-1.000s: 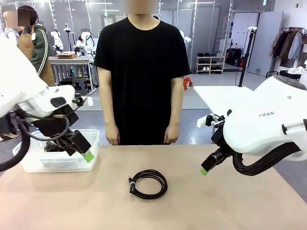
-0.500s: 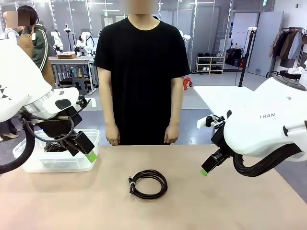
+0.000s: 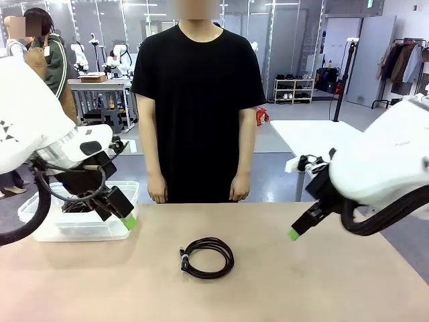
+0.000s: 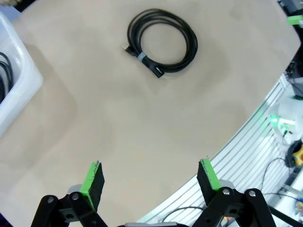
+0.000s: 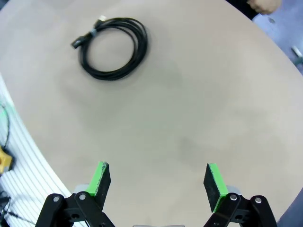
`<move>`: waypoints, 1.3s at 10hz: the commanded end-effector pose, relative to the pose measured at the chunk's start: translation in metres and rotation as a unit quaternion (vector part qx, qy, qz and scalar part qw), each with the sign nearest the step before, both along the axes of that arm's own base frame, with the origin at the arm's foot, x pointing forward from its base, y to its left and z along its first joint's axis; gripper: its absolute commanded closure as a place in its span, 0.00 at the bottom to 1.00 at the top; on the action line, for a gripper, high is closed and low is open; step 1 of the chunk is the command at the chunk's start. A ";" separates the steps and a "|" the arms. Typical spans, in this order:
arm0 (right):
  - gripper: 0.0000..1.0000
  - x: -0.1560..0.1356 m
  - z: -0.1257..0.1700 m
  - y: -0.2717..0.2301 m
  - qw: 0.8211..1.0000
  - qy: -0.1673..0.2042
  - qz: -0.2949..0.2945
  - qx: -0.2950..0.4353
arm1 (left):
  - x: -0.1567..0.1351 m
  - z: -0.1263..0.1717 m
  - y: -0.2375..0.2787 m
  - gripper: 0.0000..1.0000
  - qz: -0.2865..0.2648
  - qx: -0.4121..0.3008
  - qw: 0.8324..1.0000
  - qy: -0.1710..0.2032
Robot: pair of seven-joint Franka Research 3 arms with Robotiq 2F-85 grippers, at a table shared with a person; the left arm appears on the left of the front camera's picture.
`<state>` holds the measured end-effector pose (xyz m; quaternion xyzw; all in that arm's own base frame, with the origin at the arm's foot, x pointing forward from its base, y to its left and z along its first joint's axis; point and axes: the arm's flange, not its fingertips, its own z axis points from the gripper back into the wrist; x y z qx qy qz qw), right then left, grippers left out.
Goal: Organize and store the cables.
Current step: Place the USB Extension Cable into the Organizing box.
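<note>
So at this point both claws were just hanging over the table (image 3: 281, 288) with nothing in them. In the left wrist view the left gripper (image 4: 150, 178) had its green pads (image 4: 93, 177) spread wide apart, released, bare tabletop between them. Same deal in the right wrist view: the right gripper (image 5: 158, 182) was fully released too, pads (image 5: 214, 180) far apart and empty.

The one loose coiled cable (image 3: 207, 257) lay flat on the table, well ahead of both claws, roughly between them in the front view. From the left claw it sat up ahead and a bit toward the middle (image 4: 162, 42), with a pale tie near its plug ends. From the right claw it was off ahead toward the upper left (image 5: 112, 48).

Just behind the left gripper (image 3: 126, 220) sat a clear plastic bin (image 3: 47, 228) with more black cable (image 3: 75, 205) coiled inside. The right gripper (image 3: 293, 233) hovered off the other side.

Farther back, a person in a black t-shirt (image 3: 199, 100) stood at the far edge, hands (image 3: 157, 194) down at their sides.
</note>
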<state>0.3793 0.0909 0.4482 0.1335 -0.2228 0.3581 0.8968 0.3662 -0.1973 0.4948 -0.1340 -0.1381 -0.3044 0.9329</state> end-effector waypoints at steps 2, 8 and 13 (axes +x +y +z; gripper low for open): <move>0.00 -0.042 0.006 -0.094 0.989 -0.022 0.117 0.083 | 0.022 -0.017 -0.050 0.00 0.081 0.022 0.996 0.035; 0.00 -0.096 -0.020 -0.188 0.971 -0.109 0.142 0.157 | 0.060 -0.090 -0.126 0.00 0.200 0.077 0.974 0.074; 0.00 -0.119 -0.029 -0.179 0.959 -0.149 0.182 0.160 | 0.088 -0.140 -0.150 0.00 0.262 0.080 0.959 0.070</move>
